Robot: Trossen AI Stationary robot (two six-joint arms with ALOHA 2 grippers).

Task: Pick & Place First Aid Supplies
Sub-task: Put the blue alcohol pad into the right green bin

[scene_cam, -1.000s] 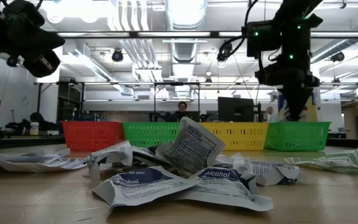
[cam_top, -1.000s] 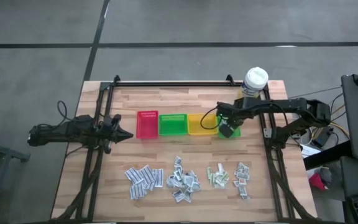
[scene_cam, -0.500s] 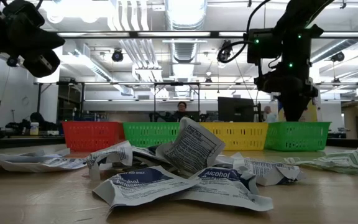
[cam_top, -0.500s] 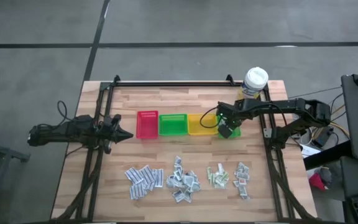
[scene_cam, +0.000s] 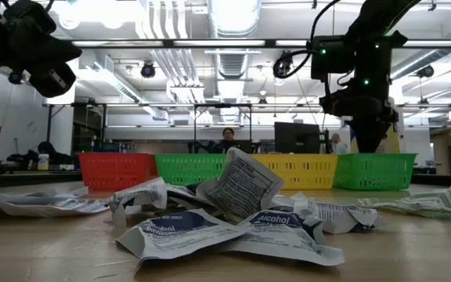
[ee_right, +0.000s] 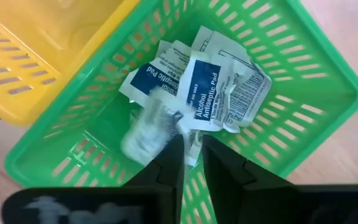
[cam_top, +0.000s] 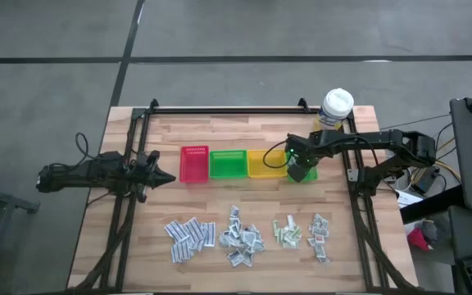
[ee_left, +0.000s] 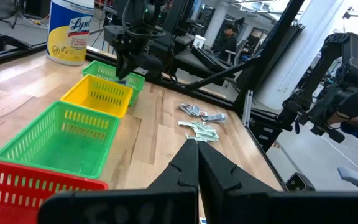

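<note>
Right wrist view shows your right gripper (ee_right: pixel 191 155) has just parted its jaws; a sachet (ee_right: pixel 146 127) drops into the green bin (ee_right: pixel 303 124). Left gripper (ee_left: pixel 196 163) stays closed.

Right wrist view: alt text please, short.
The right gripper, fingers slightly parted, hangs over a green bin holding several white-blue alcohol pad sachets, one blurred sachet dropping in. A yellow bin sits alongside.
</note>
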